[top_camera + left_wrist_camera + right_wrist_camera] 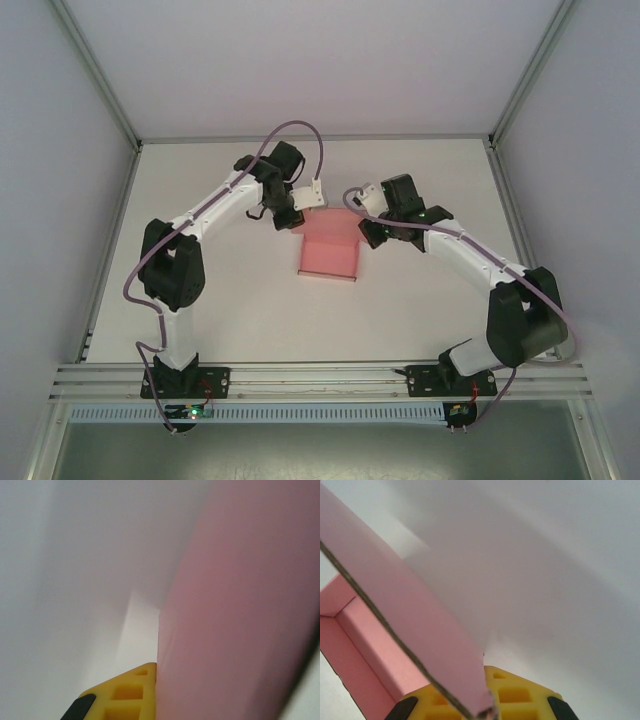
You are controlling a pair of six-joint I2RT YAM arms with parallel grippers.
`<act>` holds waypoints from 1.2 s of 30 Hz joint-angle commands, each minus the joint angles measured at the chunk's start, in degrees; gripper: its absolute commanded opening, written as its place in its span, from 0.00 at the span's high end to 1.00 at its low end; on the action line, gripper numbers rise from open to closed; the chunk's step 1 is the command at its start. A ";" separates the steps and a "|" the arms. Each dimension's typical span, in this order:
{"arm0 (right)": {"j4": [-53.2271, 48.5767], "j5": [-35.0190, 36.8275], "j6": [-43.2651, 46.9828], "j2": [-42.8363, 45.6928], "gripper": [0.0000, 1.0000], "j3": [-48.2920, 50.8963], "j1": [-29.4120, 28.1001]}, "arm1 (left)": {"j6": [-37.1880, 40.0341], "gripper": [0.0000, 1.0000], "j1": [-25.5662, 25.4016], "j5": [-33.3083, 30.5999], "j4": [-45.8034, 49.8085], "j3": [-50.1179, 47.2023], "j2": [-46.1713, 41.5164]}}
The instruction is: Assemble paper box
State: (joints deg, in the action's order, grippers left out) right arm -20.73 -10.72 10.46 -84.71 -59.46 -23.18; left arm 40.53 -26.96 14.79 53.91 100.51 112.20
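The pink paper box (330, 250) lies in the middle of the white table, partly folded, with its far end between the two grippers. My left gripper (293, 218) is shut on the box's far-left edge. In the left wrist view a pink wall (235, 610) presses against one yellow finger (127, 695), and the other finger is hidden behind the card. My right gripper (370, 232) is shut on the far-right edge. In the right wrist view a pink flap (410, 605) runs down between its yellow fingers (520, 695), and the box's pink inside (350, 645) shows on the left.
White walls close in the table on the left, right and back. An aluminium rail (320, 378) with both arm bases runs along the near edge. Bare table (330, 310) lies between the box and the rail.
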 commanded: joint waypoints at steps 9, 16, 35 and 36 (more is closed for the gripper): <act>17.26 15.17 -29.95 -5.86 0.96 -1.36 -1.67 | -49.63 1.00 -0.98 -15.51 -5.99 11.37 6.79; 22.32 28.43 -38.35 -9.71 0.97 -4.38 -5.28 | -62.93 1.00 -1.53 -15.83 -11.92 3.75 4.03; 31.62 30.11 -38.76 -15.23 0.98 -2.96 -9.69 | -79.84 1.00 -1.35 -13.29 -23.67 -3.93 2.13; 31.69 29.85 -38.66 -14.97 0.98 -2.24 -9.85 | -79.98 1.00 -1.35 -13.10 -24.46 -4.20 2.03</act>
State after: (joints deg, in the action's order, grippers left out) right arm 6.02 21.63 -26.63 -99.50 -62.81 -32.01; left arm -34.85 -28.77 -0.32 33.30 96.79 115.59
